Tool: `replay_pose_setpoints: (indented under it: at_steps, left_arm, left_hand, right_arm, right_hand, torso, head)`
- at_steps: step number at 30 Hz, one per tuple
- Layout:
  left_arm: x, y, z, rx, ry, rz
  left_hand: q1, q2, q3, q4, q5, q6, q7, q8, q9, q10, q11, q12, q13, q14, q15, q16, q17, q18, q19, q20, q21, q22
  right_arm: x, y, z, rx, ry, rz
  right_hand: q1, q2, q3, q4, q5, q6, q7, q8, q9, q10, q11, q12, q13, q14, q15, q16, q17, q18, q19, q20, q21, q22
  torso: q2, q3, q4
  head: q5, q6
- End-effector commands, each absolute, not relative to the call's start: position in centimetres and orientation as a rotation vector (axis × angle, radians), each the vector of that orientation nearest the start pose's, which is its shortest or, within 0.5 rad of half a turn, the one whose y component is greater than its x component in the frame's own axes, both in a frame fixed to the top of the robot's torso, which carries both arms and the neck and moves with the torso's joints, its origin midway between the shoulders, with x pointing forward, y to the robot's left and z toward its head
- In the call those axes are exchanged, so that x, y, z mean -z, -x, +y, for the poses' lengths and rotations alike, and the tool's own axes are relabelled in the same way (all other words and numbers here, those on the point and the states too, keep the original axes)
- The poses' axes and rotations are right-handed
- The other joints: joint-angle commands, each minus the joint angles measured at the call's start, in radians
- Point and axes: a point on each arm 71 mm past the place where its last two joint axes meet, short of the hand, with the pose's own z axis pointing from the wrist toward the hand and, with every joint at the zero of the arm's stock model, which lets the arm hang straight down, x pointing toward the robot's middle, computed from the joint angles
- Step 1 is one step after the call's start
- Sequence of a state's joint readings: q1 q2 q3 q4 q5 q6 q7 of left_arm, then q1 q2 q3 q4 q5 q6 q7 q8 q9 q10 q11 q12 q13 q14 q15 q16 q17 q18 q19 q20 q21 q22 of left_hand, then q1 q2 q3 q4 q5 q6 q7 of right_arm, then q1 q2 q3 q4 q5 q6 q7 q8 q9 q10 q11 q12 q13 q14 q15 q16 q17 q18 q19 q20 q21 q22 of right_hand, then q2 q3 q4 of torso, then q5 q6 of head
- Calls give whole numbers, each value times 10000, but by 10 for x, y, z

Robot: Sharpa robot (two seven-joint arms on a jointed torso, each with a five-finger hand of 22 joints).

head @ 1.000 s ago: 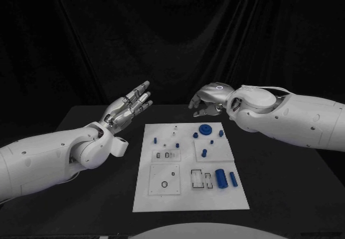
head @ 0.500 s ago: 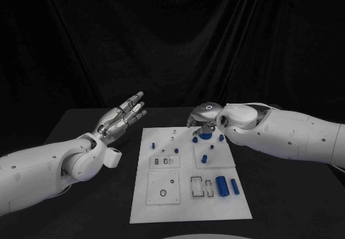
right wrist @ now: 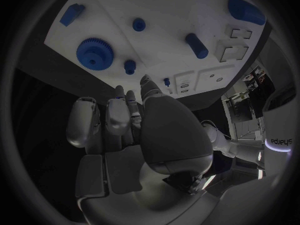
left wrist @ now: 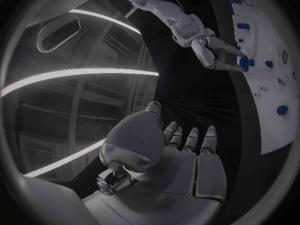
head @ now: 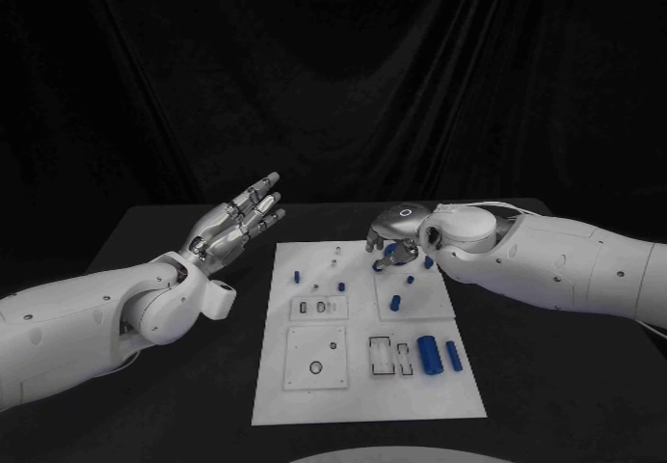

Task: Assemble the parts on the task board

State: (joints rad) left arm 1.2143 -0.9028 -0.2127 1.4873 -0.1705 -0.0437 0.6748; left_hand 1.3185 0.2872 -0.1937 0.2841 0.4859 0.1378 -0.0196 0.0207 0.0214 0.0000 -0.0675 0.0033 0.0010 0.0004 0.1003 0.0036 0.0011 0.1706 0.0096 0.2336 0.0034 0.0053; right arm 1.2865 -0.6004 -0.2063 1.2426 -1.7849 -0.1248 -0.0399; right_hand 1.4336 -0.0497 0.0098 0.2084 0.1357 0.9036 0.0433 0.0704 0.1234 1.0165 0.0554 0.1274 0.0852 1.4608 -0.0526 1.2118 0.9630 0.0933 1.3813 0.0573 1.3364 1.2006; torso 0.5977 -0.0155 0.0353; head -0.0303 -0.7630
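Note:
The white task board (head: 364, 388) lies in the middle of the black table. Several small blue parts lie on its far half, among them a blue gear (right wrist: 95, 52) and short pegs (head: 395, 303). My right hand (head: 393, 234) hangs over the board's far end, fingers pointing down at the gear (left wrist: 245, 62), and holds nothing. The wrist view shows the whole gear just beyond its fingertips (right wrist: 119, 91). Whether they touch it I cannot tell. My left hand (head: 239, 218) is raised left of the board's far corner, palm flat, fingers stretched and empty.
Two larger blue cylinders (head: 430, 354) lie on the board's near right side beside rectangular slots (head: 380, 355). Square plates with holes (head: 317, 358) take up the near left of the board. Bare black table (head: 556, 386) surrounds it.
My right hand has come down from beyond the board's far edge to just over the blue gear. The left hand stays raised and open. The head view has shifted a little.

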Motion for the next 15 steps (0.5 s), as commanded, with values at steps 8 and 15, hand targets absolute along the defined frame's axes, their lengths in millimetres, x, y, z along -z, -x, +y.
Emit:
replay_pose_setpoints:
  at_steps: [8, 15]
  left_arm:
    - [207, -462, 234, 18162, 7380, 14089]
    - [208, -463, 235, 18150, 7385, 14105]
  left_hand:
    - [121, -27, 70, -14, 52, 71, -17, 42, 17, 0, 99, -33, -10, -4, 87, -36, -11, 100, 13, 69, 62, 14]
    - [134, -27, 79, -14, 58, 77, -10, 41, 17, 0, 113, -33, -10, -4, 104, -36, -11, 101, 19, 93, 67, 17]
  right_arm:
    - [228, -522, -159, -3415, 7090, 17794]
    - [234, -521, -160, -3449, 7038, 17831]
  right_hand:
    - [9, -27, 273, -162, 635, -75, -33, -53, -76, -113, 55, -173, 14, -96, 82, 121, -13, -92, -68, 84, 91, 96]
    - [83, -35, 417, -260, 951, -89, -45, -46, -106, -84, 63, -192, 30, -125, 92, 147, -18, -87, -104, 95, 97, 131]
  torso:
    - [-32, -14, -20]
    - [-38, -13, -21]
  head:
    - [23, -69]
    - [72, -127]
